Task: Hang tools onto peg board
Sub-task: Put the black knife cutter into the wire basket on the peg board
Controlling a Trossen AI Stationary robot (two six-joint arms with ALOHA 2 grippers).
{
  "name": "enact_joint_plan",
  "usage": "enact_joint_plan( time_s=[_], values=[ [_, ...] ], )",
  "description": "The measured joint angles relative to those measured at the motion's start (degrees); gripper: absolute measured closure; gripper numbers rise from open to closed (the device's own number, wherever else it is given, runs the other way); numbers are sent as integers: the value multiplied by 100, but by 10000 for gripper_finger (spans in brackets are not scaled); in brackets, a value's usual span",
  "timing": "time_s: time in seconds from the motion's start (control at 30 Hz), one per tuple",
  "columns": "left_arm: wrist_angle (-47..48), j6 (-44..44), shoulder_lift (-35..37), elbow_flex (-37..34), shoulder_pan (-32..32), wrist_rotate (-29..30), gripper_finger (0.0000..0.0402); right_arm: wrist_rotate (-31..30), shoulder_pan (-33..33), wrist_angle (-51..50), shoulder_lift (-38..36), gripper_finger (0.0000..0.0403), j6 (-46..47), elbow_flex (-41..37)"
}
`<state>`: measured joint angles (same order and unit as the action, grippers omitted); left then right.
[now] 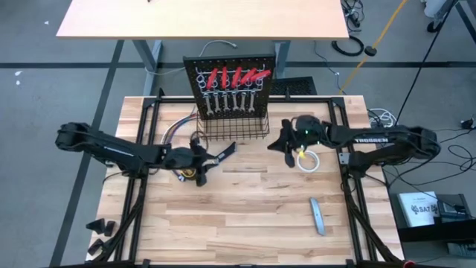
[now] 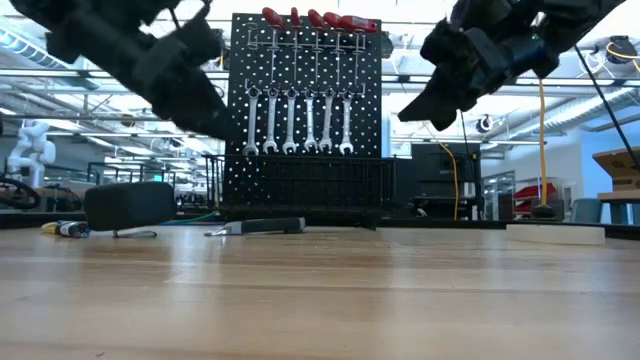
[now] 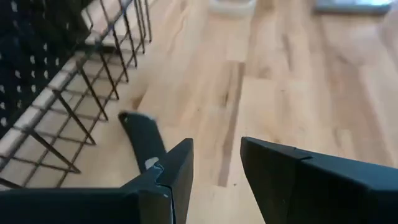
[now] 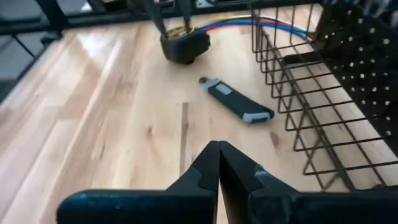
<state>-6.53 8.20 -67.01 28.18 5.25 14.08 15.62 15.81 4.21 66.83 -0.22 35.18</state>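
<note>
Peg board [image 1: 229,82] stands upright at the far edge of the counter [image 1: 245,216], its wire basket [image 1: 236,126] at the base. Red-handled pieces [image 1: 234,75] hang along the top row; silver wrenches [image 1: 230,102] hang in a row beneath them — both rows also plain in the low view, wrenches [image 2: 297,122] below red handles [image 2: 318,20].

Left tool [image 1: 221,155] hovers just in front of the basket's left corner, fingers [image 3: 177,171] apart by a narrow gap, holding nothing. Black-handled knife [image 1: 230,148] lies on the counter just beside that tool, close to the basket; the right wrist view shows it lying flat [image 4: 238,102], apart from the wire. Yellow tape measure [image 1: 190,175] sits under the left arm, with a bundle of coloured wires [image 1: 177,132] running off behind it.

Right tool [image 1: 285,143] hangs above the counter to the right of the basket, fingers [image 4: 208,165] pressed together — nothing between them. White tape roll [image 1: 309,160] lies flat just beside it, under the arm. Grey bar [image 1: 317,216] lies well apart, toward the near right of the counter.
</note>
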Motion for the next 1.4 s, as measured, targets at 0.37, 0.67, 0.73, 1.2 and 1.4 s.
enact_joint_plan(
  time_s=[0.37, 0.67, 0.73, 1.2, 1.4],
  values=[
    [-412, 478, -1360, 195, -277, 599, 261, -511, -645, -26, 2, 403, 254, 0],
    [-490, 454, -1672, 193, -521, 273, 248, -511, -849, -47, 2, 403, 297, 0],
    [-508, 453, -1680, 193, -569, 228, 235, -512, -847, -46, 2, 403, 273, 0],
    [-1177, 490, -2404, 198, -949, -320, 168, -512, -843, -38, 2, 403, 153, 0],
    [-1021, 505, -2966, 515, -998, -190, 168, -510, -843, -70, 2, 403, 252, 0]
  ],
)
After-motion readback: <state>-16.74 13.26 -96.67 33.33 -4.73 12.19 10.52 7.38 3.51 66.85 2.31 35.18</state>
